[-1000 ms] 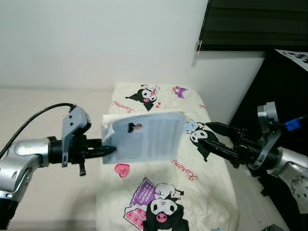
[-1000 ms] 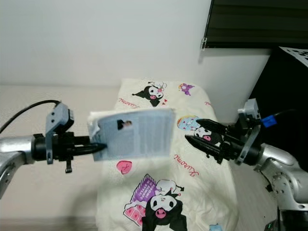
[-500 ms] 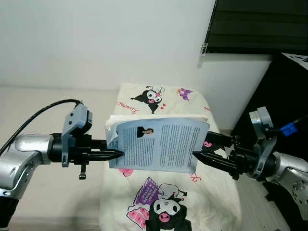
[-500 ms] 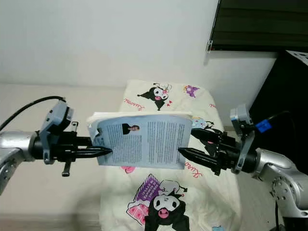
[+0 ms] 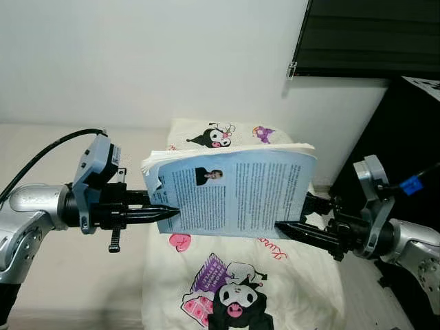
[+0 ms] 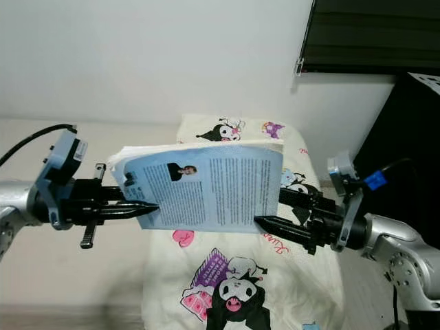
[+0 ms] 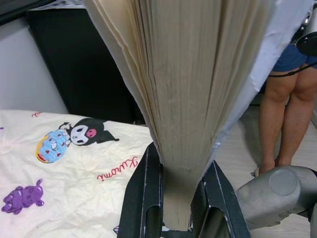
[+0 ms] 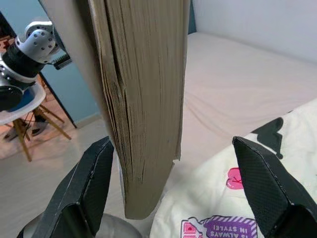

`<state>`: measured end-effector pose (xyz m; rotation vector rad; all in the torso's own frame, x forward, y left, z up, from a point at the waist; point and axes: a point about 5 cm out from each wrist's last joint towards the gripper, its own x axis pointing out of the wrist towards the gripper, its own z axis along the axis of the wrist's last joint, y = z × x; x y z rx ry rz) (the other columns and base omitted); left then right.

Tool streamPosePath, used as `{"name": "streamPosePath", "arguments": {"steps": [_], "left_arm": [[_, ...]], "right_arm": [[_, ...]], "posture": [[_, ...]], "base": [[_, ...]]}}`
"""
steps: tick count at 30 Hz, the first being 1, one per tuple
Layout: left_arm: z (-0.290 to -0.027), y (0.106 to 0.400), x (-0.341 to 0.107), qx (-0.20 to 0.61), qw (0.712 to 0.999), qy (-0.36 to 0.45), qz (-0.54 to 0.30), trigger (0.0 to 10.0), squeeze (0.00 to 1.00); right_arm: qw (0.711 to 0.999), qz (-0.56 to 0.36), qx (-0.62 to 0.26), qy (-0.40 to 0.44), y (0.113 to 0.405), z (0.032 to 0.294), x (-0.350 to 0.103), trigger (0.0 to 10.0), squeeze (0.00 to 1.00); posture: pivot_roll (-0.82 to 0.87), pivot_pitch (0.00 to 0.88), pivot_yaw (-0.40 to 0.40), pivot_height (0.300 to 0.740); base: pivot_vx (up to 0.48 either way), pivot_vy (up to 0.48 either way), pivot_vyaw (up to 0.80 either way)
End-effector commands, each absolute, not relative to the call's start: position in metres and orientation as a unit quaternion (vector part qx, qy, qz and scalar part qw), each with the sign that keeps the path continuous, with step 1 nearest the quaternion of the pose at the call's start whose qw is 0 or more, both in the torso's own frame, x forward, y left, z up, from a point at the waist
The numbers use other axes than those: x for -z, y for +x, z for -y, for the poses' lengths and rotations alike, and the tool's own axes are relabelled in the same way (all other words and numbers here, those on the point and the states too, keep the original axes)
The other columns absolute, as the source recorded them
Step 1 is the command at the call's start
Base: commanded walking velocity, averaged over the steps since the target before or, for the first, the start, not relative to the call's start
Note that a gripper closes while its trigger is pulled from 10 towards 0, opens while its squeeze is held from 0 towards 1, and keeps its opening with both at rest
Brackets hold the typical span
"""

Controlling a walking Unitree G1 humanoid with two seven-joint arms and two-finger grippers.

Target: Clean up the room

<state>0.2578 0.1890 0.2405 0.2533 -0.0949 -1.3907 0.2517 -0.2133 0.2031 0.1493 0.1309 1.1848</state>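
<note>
A thick paperback book (image 5: 234,189) with a pale blue cover hangs in the air above the cartoon-print pillow (image 5: 234,302). My left gripper (image 5: 165,210) is shut on its lower left edge; in the left wrist view the page block (image 7: 198,99) is pinched between the two black fingers (image 7: 141,198). My right gripper (image 6: 271,208) stands open at the book's lower right corner, one finger in front of the cover and one behind. In the right wrist view the book (image 8: 143,99) stands between the widely spread fingers (image 8: 84,188).
The cream pillow lies on a beige bed (image 5: 41,151) against a white wall. Black furniture (image 5: 405,124) stands at the right under a dark blind (image 5: 371,34). A person's legs (image 7: 287,109) stand on the floor beyond the bed.
My right gripper has come in from the right and now straddles the book's lower right corner. The left gripper has lifted the book a little higher.
</note>
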Motion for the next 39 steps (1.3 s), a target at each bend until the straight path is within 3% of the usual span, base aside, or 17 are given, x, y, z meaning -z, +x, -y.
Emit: {"name": "streamPosePath", "arguments": {"steps": [1,2,3,14,23,24,30,34,38,39], "left_arm": [[-0.184,0.252,-0.246,0.654,0.745,0.119,0.052,10.0,0.00],[-0.183,0.251,-0.246,0.657,0.743,0.118,0.052,10.0,0.00],[-0.181,0.251,-0.246,0.660,0.741,0.117,0.052,10.0,0.00],[-0.176,0.250,-0.238,0.664,0.738,0.113,0.039,10.0,0.00],[-0.176,0.260,-0.219,0.632,0.769,0.091,0.017,10.0,0.00],[-0.176,0.262,-0.218,0.627,0.774,0.086,0.018,10.0,1.00],[-0.178,0.269,-0.209,0.598,0.799,0.061,0.016,10.0,1.00],[-0.186,0.277,-0.192,0.556,0.830,0.034,0.002,10.0,1.00],[-0.200,0.284,-0.174,0.504,0.863,0.015,-0.015,10.0,1.00],[-0.209,0.286,-0.163,0.473,0.881,0.006,-0.025,10.0,1.00]], "right_arm": [[0.823,-0.072,-0.560,0.066,0.254,0.214,-0.204,4.9,0.00],[0.821,-0.071,-0.562,0.066,0.254,0.214,-0.206,4.9,0.00],[0.816,-0.071,-0.570,0.066,0.254,0.212,-0.207,0.0,0.00],[0.802,-0.062,-0.590,0.072,0.254,0.205,-0.210,0.0,0.00],[0.801,-0.059,-0.590,0.079,0.258,0.199,-0.207,0.0,0.00],[0.803,-0.059,-0.587,0.079,0.259,0.199,-0.206,0.0,0.00],[0.816,-0.057,-0.569,0.084,0.263,0.198,-0.199,0.0,0.00],[0.838,-0.059,-0.533,0.099,0.270,0.198,-0.184,0.0,0.00],[0.866,-0.066,-0.482,0.116,0.280,0.204,-0.168,0.0,0.00],[0.888,-0.076,-0.439,0.115,0.286,0.211,-0.157,0.0,0.00]], "posture": [[-0.06,0.000,-0.068,0.740],[-0.06,0.000,-0.068,0.740],[-0.06,0.000,-0.068,0.740],[-0.05,0.000,-0.066,0.740],[-0.04,0.000,-0.070,0.740],[-0.04,0.000,-0.070,0.740],[-0.04,0.000,-0.066,0.740],[-0.04,0.000,-0.066,0.740],[-0.03,0.000,-0.071,0.740],[-0.03,0.000,-0.072,0.740]], "base": [[0.000,0.000,0.00],[0.000,0.000,0.00],[0.000,0.000,0.00],[0.000,0.000,0.00],[0.000,0.000,0.00],[0.000,0.000,0.00],[0.000,0.000,0.00],[0.000,0.000,0.00],[0.000,0.000,0.00],[0.000,0.000,0.00]]}}
